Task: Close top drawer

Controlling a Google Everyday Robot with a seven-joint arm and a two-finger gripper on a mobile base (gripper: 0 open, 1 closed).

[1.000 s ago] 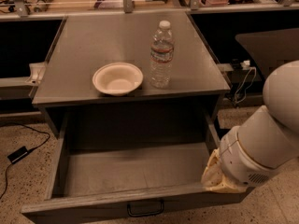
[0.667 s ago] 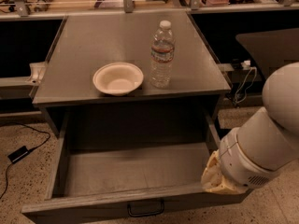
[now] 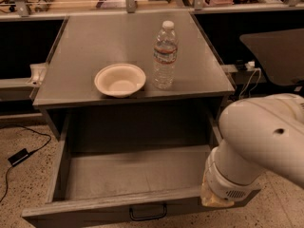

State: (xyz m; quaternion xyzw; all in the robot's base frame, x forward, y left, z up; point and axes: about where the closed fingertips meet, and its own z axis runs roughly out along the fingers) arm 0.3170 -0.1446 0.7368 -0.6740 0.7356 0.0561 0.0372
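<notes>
- Black cable (image 3: 28, 141), thin and looping, on the speckled floor at far left
- Top drawer (image 3: 133, 175): grey wood-grain, wide, box-shaped, standing fully out from the cabinet, its black bar handle (image 3: 148, 213) at the front's centre
- Bowl (image 3: 119, 80): cream, round, shallow, on the flat grey cabinet top (image 3: 95, 42)
- Bottle (image 3: 165, 56): clear ribbed plastic, white cap, upright just right of the bowl
- My arm (image 3: 261, 141): smooth white rounded shell, over the drawer's right front corner
- My gripper (image 3: 216, 201): at that corner, largely hidden; whether apart or together I cannot tell
</notes>
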